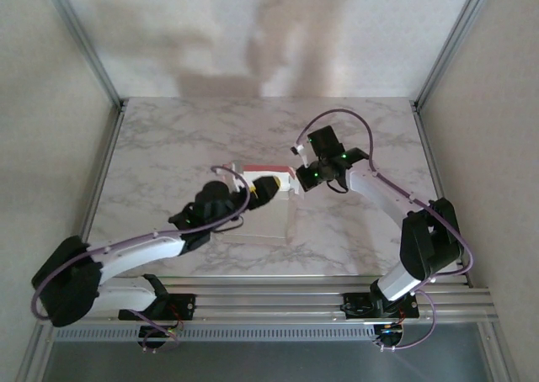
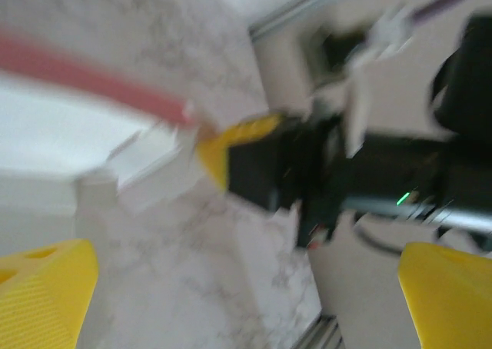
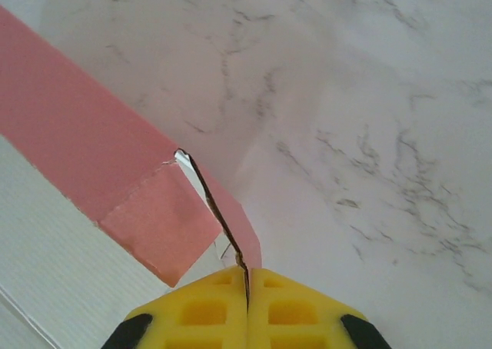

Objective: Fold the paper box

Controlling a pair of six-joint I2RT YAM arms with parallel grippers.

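1. Plainly, the right fingers (image 3: pixel 200 314) were pressed tight together on the thin edge of a pink flap of the paper box (image 3: pixel 84 153), and the card slanted up and to the left from between them.
2. Left of that flap, the box's white face showed below a pink strip.
3. The left fingers (image 2: pixel 42 291) stood wide apart with nothing between them, above the box and facing the pinched corner; that view was blurred.
4. From above, the box lay mid-desk between the two arms, with its pink strip along the far edge.
5. White-grey marble covered the desk; pale walls (image 1: pixel 34 104) and an aluminium frame (image 1: pixel 84 37) enclosed it.
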